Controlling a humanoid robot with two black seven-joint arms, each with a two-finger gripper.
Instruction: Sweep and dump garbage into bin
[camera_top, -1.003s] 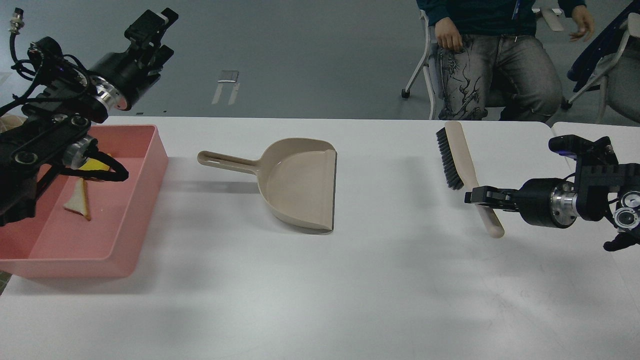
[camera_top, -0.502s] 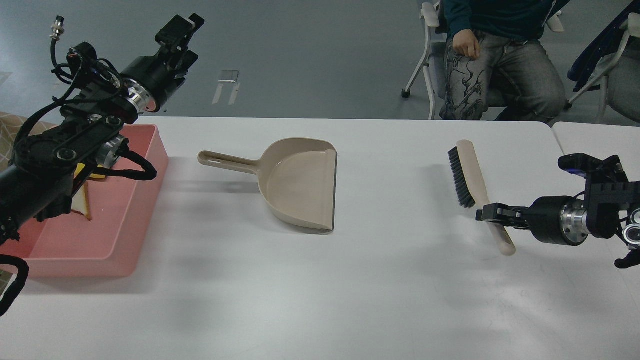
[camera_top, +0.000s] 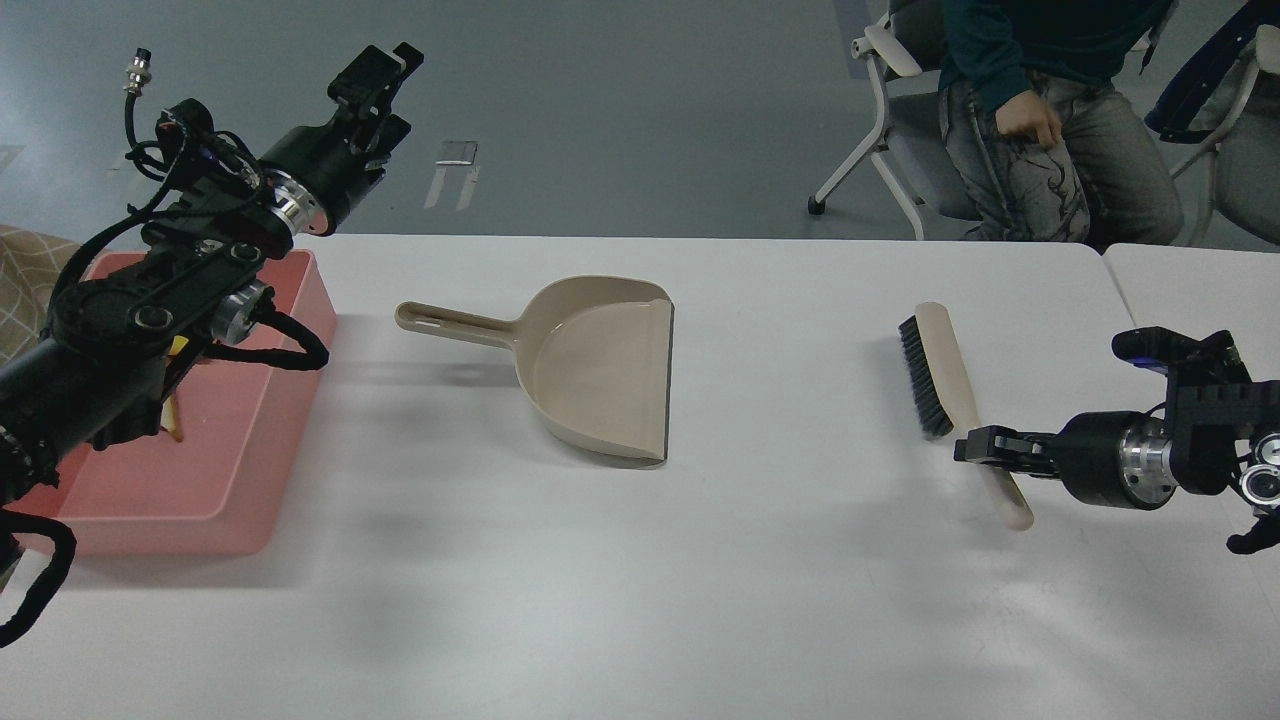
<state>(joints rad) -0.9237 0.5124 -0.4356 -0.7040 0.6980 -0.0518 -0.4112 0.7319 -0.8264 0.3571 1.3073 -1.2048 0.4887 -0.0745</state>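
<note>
The pink bin (camera_top: 250, 440) stands at the table's left end. My left arm crosses it and hides most of its inside. Only a sliver of the yellow chunk (camera_top: 180, 346) and the tan edge of the bread slice (camera_top: 176, 420) show. My left gripper (camera_top: 378, 90) is raised beyond the table's far edge, open and empty. The beige dustpan (camera_top: 600, 365) lies empty mid-table, handle pointing left. My right gripper (camera_top: 978, 446) is shut on the handle of the beige brush (camera_top: 940, 370), which is low over the table at the right, bristles facing left.
A person sits on a chair (camera_top: 1040, 110) behind the table's far right. A second white table (camera_top: 1190, 285) adjoins on the right. The table's far edge runs behind the dustpan.
My left arm has swung down and to the right, covering more of the bin. My right gripper has carried the brush nearer and to the right. The seated person has shifted right.
</note>
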